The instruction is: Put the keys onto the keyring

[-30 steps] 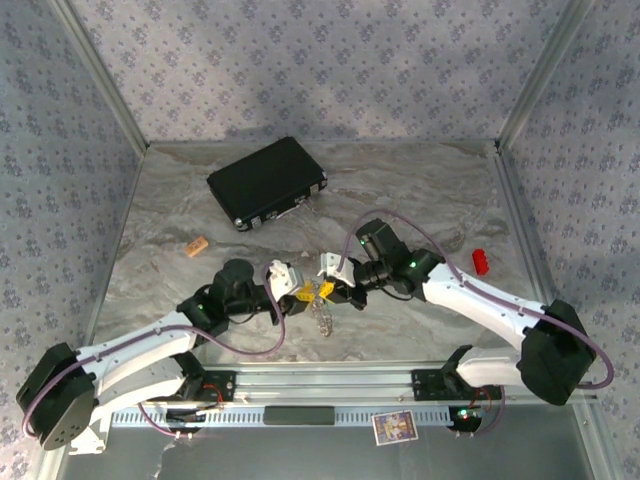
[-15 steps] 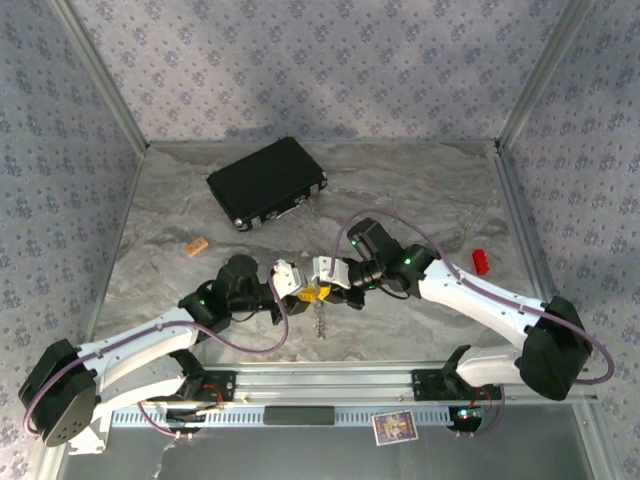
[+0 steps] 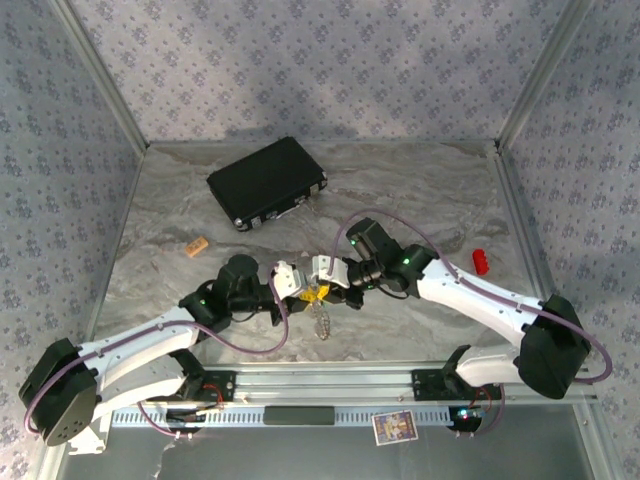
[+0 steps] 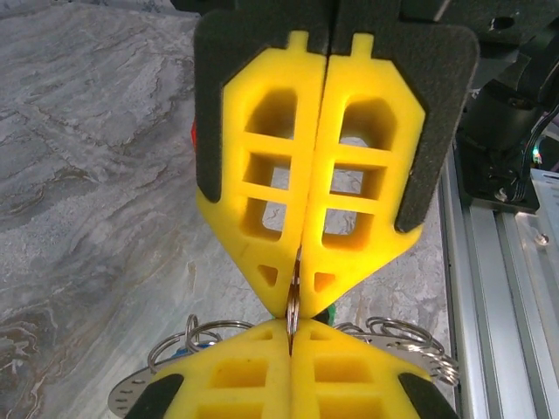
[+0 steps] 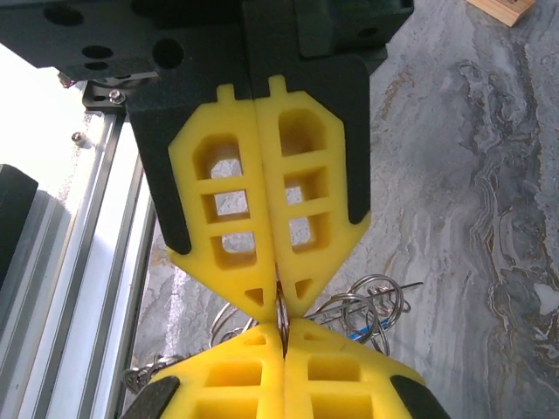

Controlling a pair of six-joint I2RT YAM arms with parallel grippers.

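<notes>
My left gripper (image 3: 300,288) and right gripper (image 3: 322,283) meet tip to tip above the table's front middle. Both are shut on the same thin split ring (image 4: 293,297), seen edge-on between the yellow pads. In the left wrist view my left gripper (image 4: 290,323) is at the bottom, with the right gripper's fingers (image 4: 367,175) above it. My right gripper (image 5: 283,326) sits low in its own view. A bunch of wire rings (image 5: 367,305) hangs beneath. The flat grey keyring (image 4: 129,397) peeks out low. Of the keys, slivers of green tag (image 4: 330,312) and blue tag (image 5: 354,333) show.
A black rectangular case (image 3: 268,182) lies at the back left. A small tan block (image 3: 197,245) sits on the left and a red piece (image 3: 481,261) on the right. The aluminium rail (image 3: 320,383) runs along the near edge under both arms.
My left gripper has closed onto the split ring. The right arm has shifted slightly left, bringing the fingertips together, and the ring bunch still hangs below them.
</notes>
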